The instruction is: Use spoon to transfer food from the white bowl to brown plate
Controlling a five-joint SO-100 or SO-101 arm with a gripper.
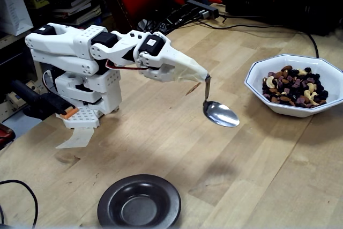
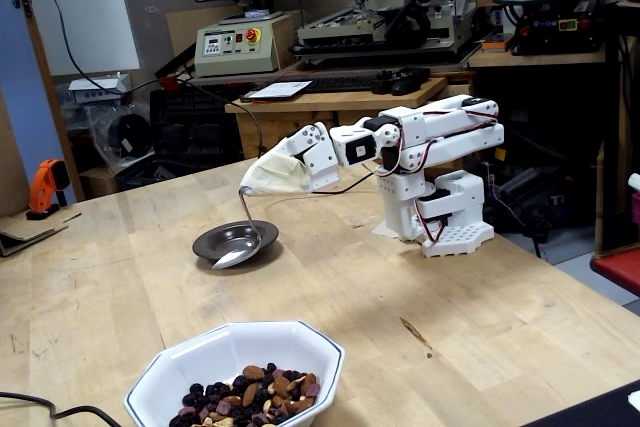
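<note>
My gripper (image 1: 199, 76) is wrapped in beige tape and shut on the handle of the silver spoon (image 1: 221, 113). The spoon hangs down with its oval bowl empty, held above the bare wooden table, left of the white bowl (image 1: 284, 60) in a fixed view. The white octagonal bowl holds the food (image 1: 296, 87), mixed nuts and dark dried fruit. The brown plate (image 1: 113, 201) lies empty at the front edge, well apart from the spoon. In the other fixed view the gripper (image 2: 256, 182) holds the spoon (image 2: 237, 251) in line with the plate (image 2: 208, 243); the bowl (image 2: 230, 352) with food (image 2: 255, 393) is nearest.
The arm's white base (image 1: 88, 97) stands at the table's left in a fixed view. Black cables (image 1: 241, 25) run behind the bowl and one loops at the front left (image 1: 24, 186). An orange drill (image 2: 45, 187) lies at the table's far left in the other fixed view.
</note>
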